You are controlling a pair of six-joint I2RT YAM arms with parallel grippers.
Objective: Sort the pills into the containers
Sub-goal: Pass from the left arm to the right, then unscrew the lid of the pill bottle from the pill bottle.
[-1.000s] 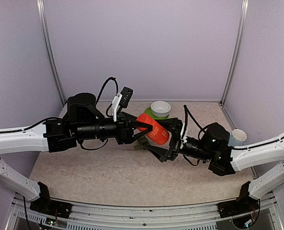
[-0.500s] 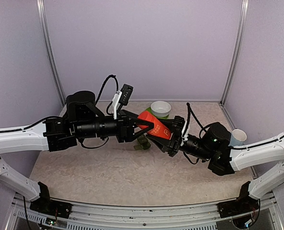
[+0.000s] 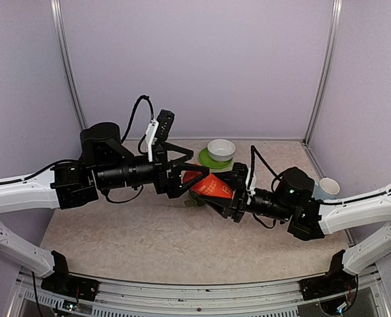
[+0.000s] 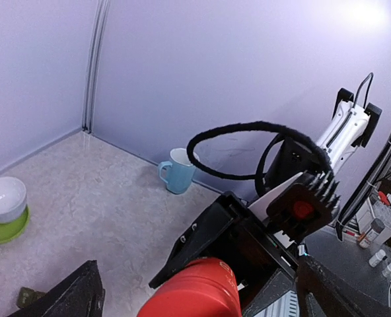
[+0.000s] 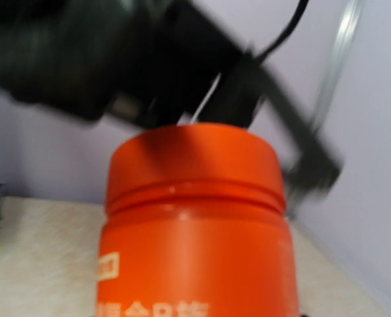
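Observation:
A red cylindrical bottle (image 3: 207, 186) hangs tilted above the table's middle, with my right gripper (image 3: 226, 193) shut on its body. It fills the right wrist view, where the bottle (image 5: 195, 224) points its cap at the left arm. My left gripper (image 3: 194, 174) stands open, its fingers spread wide around the cap end without touching it. From the left wrist, the bottle (image 4: 199, 297) shows low between the fingers (image 4: 76, 297). The dark green containers (image 3: 194, 202) lie on the table under the bottle and show again as the containers (image 4: 29, 297) at the lower left. No pills are in view.
A white bowl (image 3: 221, 148) sits on a green plate (image 3: 209, 158) at the back of the table. A light blue cup (image 3: 327, 188) stands at the right, beside the right arm. Purple walls close in the back and sides.
My right gripper closed on the red bottle. My left gripper then let go of it, opened wide and drew back a little to the left. The bottle has dropped slightly.

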